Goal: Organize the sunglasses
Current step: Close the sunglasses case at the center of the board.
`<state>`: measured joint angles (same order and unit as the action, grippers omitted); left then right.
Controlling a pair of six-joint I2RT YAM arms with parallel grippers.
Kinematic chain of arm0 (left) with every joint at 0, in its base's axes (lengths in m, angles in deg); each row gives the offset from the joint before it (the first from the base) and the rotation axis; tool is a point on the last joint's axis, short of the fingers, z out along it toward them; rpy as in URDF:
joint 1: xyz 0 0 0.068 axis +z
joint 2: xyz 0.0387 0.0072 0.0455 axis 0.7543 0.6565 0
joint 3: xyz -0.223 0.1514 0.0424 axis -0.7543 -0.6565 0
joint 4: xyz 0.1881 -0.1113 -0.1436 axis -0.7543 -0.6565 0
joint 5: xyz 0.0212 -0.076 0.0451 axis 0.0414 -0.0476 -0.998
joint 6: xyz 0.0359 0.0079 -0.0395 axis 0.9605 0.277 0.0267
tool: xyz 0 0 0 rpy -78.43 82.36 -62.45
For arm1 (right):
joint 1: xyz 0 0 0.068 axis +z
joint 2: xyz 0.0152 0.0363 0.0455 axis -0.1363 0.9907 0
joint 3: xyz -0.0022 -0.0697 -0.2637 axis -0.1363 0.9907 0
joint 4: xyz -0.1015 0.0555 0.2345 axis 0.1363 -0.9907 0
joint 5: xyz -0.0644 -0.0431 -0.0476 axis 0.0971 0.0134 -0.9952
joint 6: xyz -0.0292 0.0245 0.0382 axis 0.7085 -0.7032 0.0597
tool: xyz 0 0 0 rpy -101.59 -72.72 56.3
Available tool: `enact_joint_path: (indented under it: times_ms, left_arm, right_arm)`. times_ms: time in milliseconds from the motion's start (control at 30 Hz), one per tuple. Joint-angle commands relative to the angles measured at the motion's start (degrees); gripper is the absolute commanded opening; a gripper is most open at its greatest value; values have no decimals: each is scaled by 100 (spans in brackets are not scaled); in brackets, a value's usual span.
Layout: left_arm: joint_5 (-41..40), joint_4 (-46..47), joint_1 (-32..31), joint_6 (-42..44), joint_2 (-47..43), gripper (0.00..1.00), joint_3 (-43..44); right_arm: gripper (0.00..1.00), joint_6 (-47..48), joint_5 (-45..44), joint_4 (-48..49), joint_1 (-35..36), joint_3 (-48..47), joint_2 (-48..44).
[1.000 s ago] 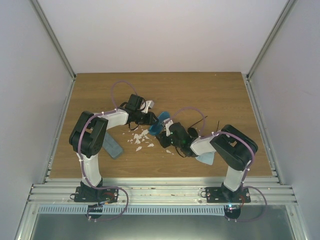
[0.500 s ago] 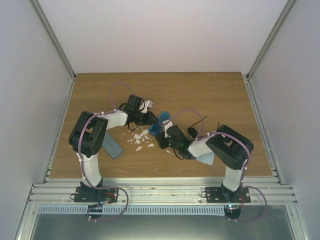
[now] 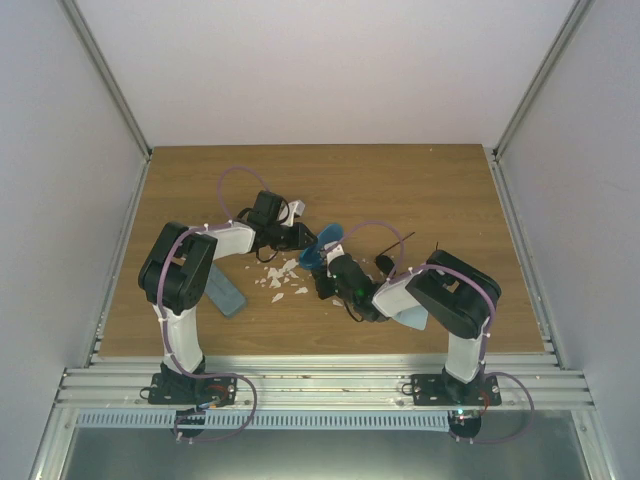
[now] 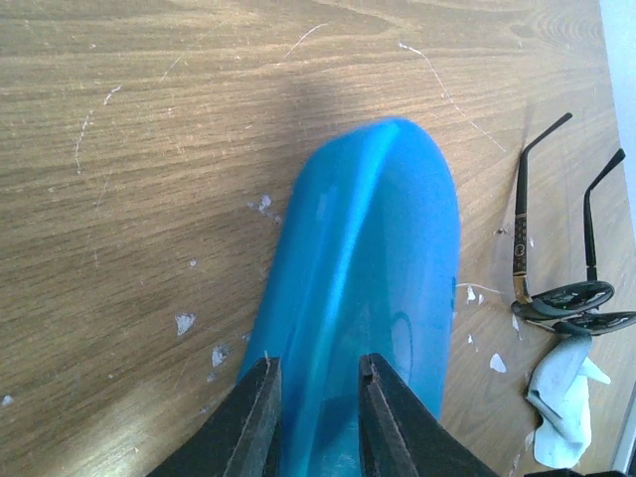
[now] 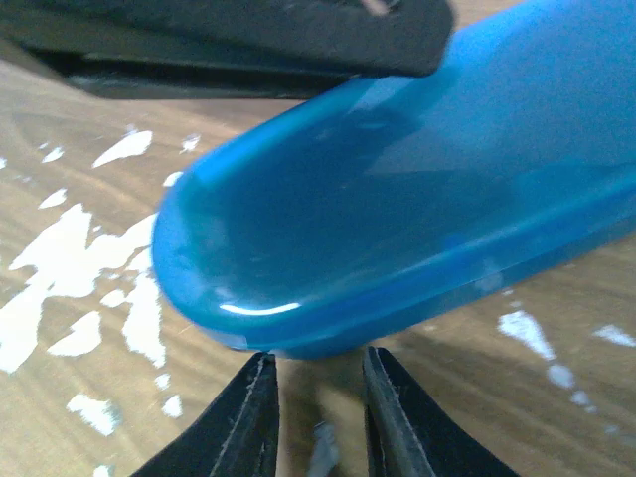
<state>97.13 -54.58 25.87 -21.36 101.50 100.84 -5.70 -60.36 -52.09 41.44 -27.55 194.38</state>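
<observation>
A bright blue oval case (image 4: 368,258) lies on the wooden table, and my left gripper (image 4: 318,370) is shut on its near end. From above, that left gripper (image 3: 303,238) holds the case (image 3: 322,245) at mid-table. My right gripper (image 5: 318,363) sits low just in front of the case's rounded end (image 5: 397,199), jaws open a little with only table between them. In the top view it (image 3: 326,280) is right beside the case. The black sunglasses (image 4: 571,298) lie unfolded to the right of the case, arms pointing away, and also show from above (image 3: 387,260).
A grey-blue rectangular case (image 3: 225,292) lies by the left arm. White flecks (image 3: 280,278) litter the wood around the blue case. A white cloth (image 4: 561,397) lies next to the black sunglasses. A pale cloth (image 3: 410,318) sits under the right arm. Metal rails border the table.
My right arm has moved left, closer to the blue case, and its jaws have narrowed. The left gripper has stayed on the case.
</observation>
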Motion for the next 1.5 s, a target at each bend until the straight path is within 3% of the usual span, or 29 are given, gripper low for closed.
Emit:
enact_joint_path:
  times_ms: [0, 133, 300, 533, 833, 1100, 1200, 1467]
  left_arm:
    - [-378, -1641, -135, 9, 591, 21, -566]
    - [-384, -1634, -139, 7, 598, 21, -590]
    - [-424, -1638, -145, -1, 566, 21, -600]
    - [-394, -1613, -144, 7, 455, 22, -637]
    - [-238, -1525, -141, 143, 134, 24, -763]
    - [-649, -1290, -139, -168, -481, 25, -731]
    - [-635, -918, -140, -365, -830, 29, -826]
    - [-19, 47, -136, -694, -1203, 42, -934]
  right_arm:
    - [24, -119, -948, 195, -119, -124, 181]
    - [15, -128, -1095, 209, -128, -123, 168]
    - [15, -20, -885, 335, -136, -75, 92]
    - [24, -89, -458, 206, -282, 86, -218]
    - [30, -488, 911, -510, -964, 62, -411]
    - [31, -671, 869, -1337, -1208, 104, -931]
    - [32, -754, 1085, -1596, -1382, 104, -1194]
    - [49, -993, 2455, -1926, -1686, -90, -1483]
